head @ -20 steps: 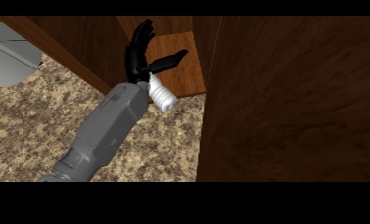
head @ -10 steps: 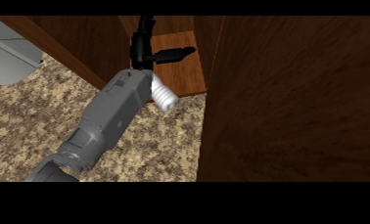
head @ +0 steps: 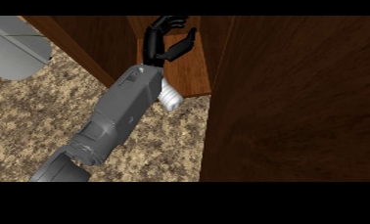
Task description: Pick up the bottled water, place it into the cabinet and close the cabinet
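The bottled water (head: 171,100) shows as a white ribbed piece lying at the front edge of the cabinet's wooden shelf (head: 192,74), mostly hidden under my grey forearm. My left hand (head: 157,47) is past the bottle, inside the cabinet above the shelf. Its fingers are relaxed and slightly bent at the tips, its thumb sticks out to the right, and it holds nothing. The right hand is out of sight.
A tall dark wooden panel (head: 289,105), the cabinet's door or side, fills the right half of the view. The cabinet's left wall (head: 86,42) slants down to the speckled counter (head: 151,159). A grey rounded object (head: 20,52) sits at the far left.
My left hand has reached deeper into the cabinet and its fingertips have bent a little. The bottle stays at the shelf's front edge, under the forearm.
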Robot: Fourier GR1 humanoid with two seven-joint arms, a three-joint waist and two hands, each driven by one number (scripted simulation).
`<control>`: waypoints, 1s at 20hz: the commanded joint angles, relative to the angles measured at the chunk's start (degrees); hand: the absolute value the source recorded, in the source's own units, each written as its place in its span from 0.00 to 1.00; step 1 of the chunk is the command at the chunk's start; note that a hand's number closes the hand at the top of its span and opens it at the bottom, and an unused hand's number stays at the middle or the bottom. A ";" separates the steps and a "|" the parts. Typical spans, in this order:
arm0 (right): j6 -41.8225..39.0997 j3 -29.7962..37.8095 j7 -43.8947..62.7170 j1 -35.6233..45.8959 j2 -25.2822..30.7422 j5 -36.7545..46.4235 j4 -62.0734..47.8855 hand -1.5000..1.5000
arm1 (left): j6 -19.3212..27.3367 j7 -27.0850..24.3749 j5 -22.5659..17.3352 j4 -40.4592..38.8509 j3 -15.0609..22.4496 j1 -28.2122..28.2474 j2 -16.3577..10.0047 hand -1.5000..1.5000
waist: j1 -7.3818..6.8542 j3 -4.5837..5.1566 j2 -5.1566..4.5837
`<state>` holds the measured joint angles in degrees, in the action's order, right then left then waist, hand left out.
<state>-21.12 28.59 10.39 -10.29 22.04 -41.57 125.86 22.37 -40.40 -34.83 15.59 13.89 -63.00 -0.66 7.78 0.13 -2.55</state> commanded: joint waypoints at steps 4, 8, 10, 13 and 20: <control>-0.21 1.63 1.27 -2.32 -0.09 -1.58 4.45 0.00 | -4.18 -5.09 -2.65 -2.18 -0.91 0.93 0.64 1.00 | -0.93 0.00 1.03; -1.32 0.70 1.70 -3.06 -0.71 0.41 5.15 0.00 | -8.40 -4.77 -3.91 -2.21 0.02 2.60 0.65 1.00 | -2.82 -0.05 1.47; -1.73 1.27 2.46 -3.43 -0.54 -1.89 5.36 0.00 | -7.87 -5.12 -6.31 0.21 1.10 4.11 0.65 1.00 | -2.61 -0.06 1.69; -1.46 1.71 4.02 -5.10 -0.81 -1.05 8.42 0.00 | -11.25 -7.12 -6.88 0.70 2.69 6.75 0.66 1.00 | -3.51 -0.04 1.81; -3.58 4.31 6.91 -5.34 1.90 -6.79 8.95 1.00 | -11.85 -5.02 -13.14 15.44 12.35 19.20 0.66 1.00 | -5.59 -0.08 2.66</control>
<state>-24.50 30.72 14.81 -14.80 22.29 -43.70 132.06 10.45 -45.67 -45.13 24.31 21.42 -49.51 0.00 2.90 0.04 -0.24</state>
